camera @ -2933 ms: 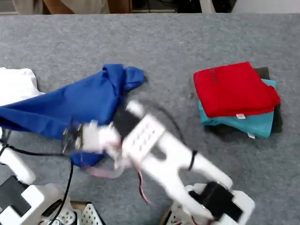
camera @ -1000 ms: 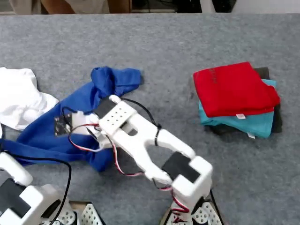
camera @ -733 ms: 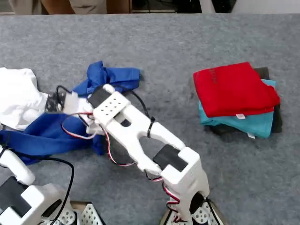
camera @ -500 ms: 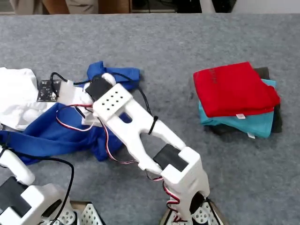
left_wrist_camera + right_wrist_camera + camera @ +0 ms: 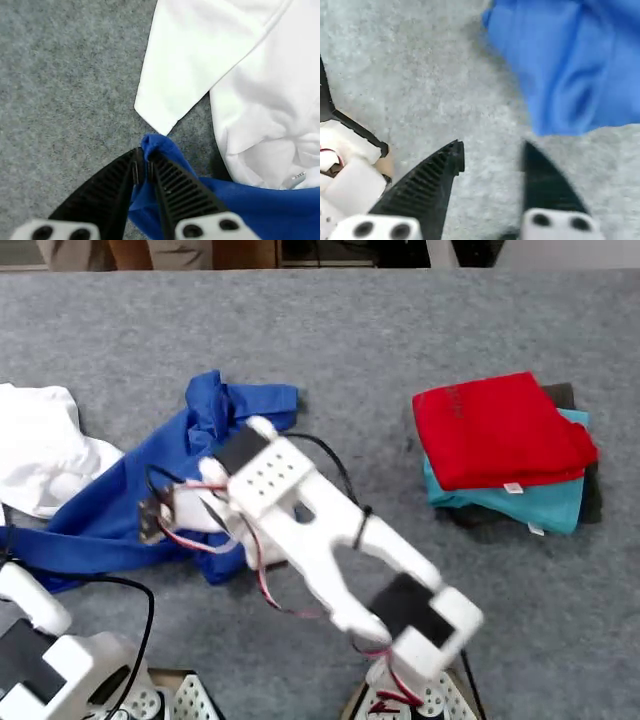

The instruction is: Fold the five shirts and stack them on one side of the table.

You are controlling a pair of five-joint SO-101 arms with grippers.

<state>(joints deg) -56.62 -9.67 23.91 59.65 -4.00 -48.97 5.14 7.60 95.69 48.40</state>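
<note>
1. Left jaws were clamped together on a bunched corner of the blue shirt (image 5: 155,145), which lay just beside a pointed edge of the white shirt (image 5: 200,65).
2. Right jaws stood apart with nothing between them, above bare grey worktop (image 5: 420,75) and next to a rounded edge of the blue shirt.
3. Five pieces of clothing lay on the worktop in all: two loose and three in one pile.
4. One blue shirt lay crumpled and stretched across the left part of the worktop in the high view. The right arm (image 5: 320,550) reached over its near edge.
5. One white shirt lay rumpled at the far left edge, touching the blue shirt's farther side.
6. One pile sat well apart from both, on the right side. It had a folded red shirt (image 5: 500,430) on top and a folded teal shirt (image 5: 535,505) under it. A dark garment (image 5: 561,393) lay at the bottom, with little more than a corner showing.
7. Two arm bases stood at the near edge, with the left arm (image 5: 40,660) at the near left corner.
</note>
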